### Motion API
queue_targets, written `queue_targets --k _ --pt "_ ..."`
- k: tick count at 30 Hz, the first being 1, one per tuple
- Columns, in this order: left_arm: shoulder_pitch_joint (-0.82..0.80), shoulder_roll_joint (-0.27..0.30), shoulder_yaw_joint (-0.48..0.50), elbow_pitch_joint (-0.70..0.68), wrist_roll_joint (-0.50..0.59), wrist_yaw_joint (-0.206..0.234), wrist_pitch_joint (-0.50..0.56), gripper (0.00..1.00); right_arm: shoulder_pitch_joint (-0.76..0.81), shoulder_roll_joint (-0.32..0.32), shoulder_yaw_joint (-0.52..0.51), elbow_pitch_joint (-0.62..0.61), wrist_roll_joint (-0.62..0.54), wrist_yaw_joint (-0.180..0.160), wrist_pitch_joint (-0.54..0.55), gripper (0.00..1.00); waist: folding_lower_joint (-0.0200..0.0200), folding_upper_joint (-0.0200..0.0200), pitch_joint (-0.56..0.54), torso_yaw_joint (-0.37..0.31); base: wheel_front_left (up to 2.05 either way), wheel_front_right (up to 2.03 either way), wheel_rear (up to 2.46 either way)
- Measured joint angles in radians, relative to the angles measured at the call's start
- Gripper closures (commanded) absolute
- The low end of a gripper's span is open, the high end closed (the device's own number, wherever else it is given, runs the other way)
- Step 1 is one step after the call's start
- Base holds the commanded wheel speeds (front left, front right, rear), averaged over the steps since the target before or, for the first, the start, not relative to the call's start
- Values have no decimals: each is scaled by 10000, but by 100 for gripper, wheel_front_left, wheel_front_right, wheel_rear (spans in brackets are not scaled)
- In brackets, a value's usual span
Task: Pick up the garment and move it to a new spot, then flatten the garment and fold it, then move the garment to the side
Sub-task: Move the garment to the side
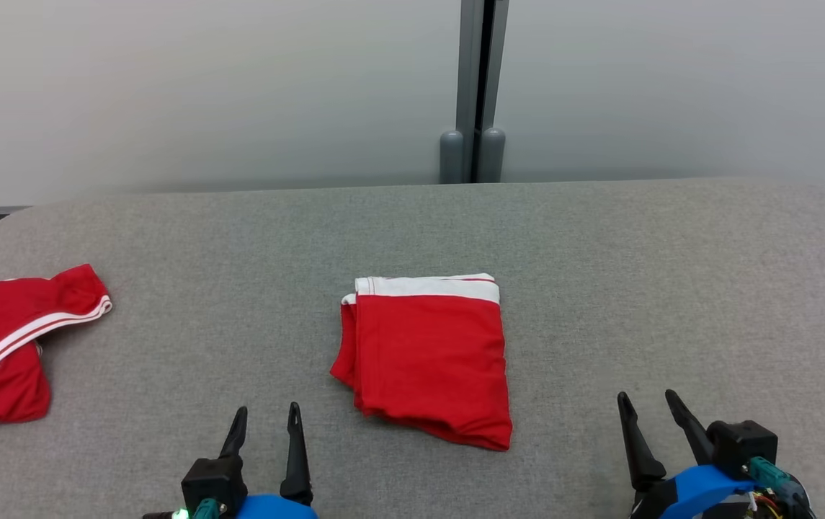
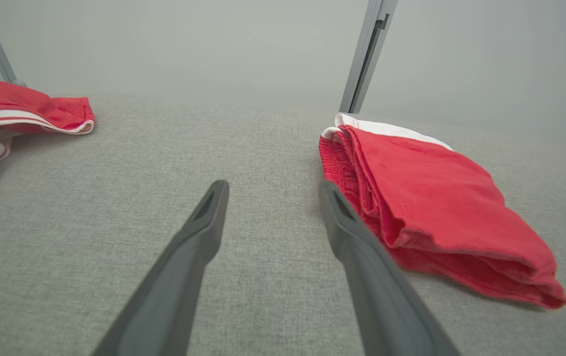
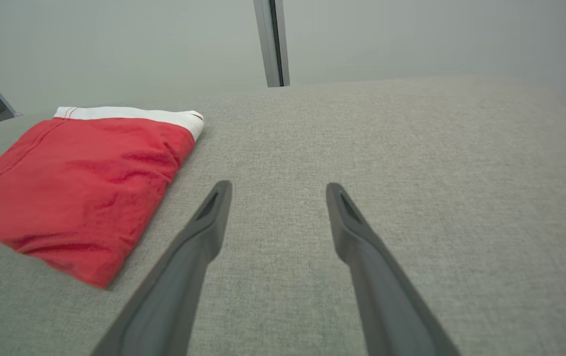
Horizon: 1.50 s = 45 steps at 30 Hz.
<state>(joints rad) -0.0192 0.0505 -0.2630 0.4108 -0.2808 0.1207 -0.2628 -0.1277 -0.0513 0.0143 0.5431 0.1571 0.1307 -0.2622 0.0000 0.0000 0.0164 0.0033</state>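
The folded red cloth garment with a white band lies flat on the grey fabric tabletop, with the white band at its far edge. The left gripper stands near the garment's near left corner, not touching it. Its two dark fingers are spread apart and hold nothing. The right gripper is to the right of the garment, apart from it, and is also spread and empty. A crumpled red garment with white stripes lies well apart to the left of the folded one. Behind the folded one rises a grey upright post.
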Motion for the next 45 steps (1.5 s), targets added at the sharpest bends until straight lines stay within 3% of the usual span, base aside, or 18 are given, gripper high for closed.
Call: queue_targets --k 7,11,21,22,24,25,31,38,45 --pt "-510 -2 -629 -115 -98 -35 0 0 -638 8 545 339 203 0 0 0 1 0 482 550 0 0 0" --pt "-773 -4 -1277 -263 -222 25 0 0 -1612 10 648 940 815 0 2 0 1 1 904 1299 0 0 0" --pt "-912 4 -1413 -401 -274 165 0 0 -3017 23 393 3404 470 0 -29 0 2 1 1727 2547 0 0 0" --pt "-911 2 -1407 -414 -272 161 0 0 -3089 19 380 3534 474 0 -42 20 2 1 1779 2598 0 0 0" --pt "-912 6 -1392 -464 -267 161 0 0 -3243 15 385 3682 493 0 -48 78 0 0 1859 2628 0 0 0" --pt "-914 8 -1398 -493 -263 161 0 0 -3258 15 397 3689 541 0 -54 100 0 0 1870 2599 0 0 0" --pt "-1039 2 -1467 -523 -274 104 0 0 -3282 58 407 3442 644 4 -27 100 0 1 1868 2306 0 0 0" --pt "-1130 4 -1682 -449 -192 -134 -2 0 -3187 36 502 2606 577 0 -19 100 0 0 1766 1316 0 0 0" --pt "-1475 2 -1841 -322 -203 -265 0 0 -3130 19 1302 2194 934 0 -19 100 -1 0 1838 -647 0 0 0"
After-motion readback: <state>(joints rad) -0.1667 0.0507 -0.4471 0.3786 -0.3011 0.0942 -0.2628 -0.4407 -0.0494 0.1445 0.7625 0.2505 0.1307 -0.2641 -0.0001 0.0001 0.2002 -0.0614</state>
